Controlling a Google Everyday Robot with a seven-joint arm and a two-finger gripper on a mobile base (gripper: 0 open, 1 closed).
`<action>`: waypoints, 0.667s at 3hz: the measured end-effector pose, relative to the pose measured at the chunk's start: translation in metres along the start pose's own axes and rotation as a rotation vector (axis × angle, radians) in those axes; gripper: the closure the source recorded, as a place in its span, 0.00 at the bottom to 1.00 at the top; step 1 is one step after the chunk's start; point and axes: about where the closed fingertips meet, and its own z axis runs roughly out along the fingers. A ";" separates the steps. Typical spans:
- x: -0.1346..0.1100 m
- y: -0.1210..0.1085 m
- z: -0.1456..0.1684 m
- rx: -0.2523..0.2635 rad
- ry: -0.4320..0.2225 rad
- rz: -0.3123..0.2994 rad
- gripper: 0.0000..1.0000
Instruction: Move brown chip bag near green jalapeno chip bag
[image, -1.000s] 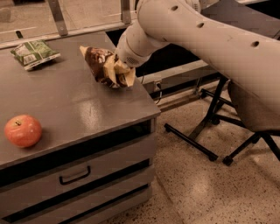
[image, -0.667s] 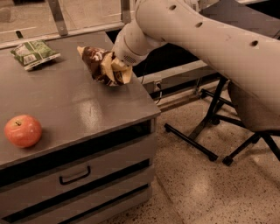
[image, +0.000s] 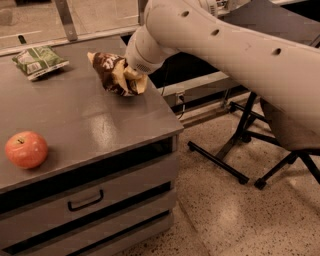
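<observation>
Brown chip bag (image: 111, 72) is sitting crumpled and tilted in the gripper (image: 128, 78), which is clamping its cream end while the dark end is sticking out to the gripper's left. Whether the bag is touching the grey cabinet top (image: 100, 125) is unclear. Well to the gripper's left, the green jalapeno chip bag (image: 39, 61) is lying flat. Far left of the gripper and nearer the camera, a red apple (image: 26, 149) is resting.
</observation>
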 end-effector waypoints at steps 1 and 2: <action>-0.008 -0.037 0.023 0.112 0.011 -0.055 1.00; -0.021 -0.084 0.056 0.262 0.015 -0.108 1.00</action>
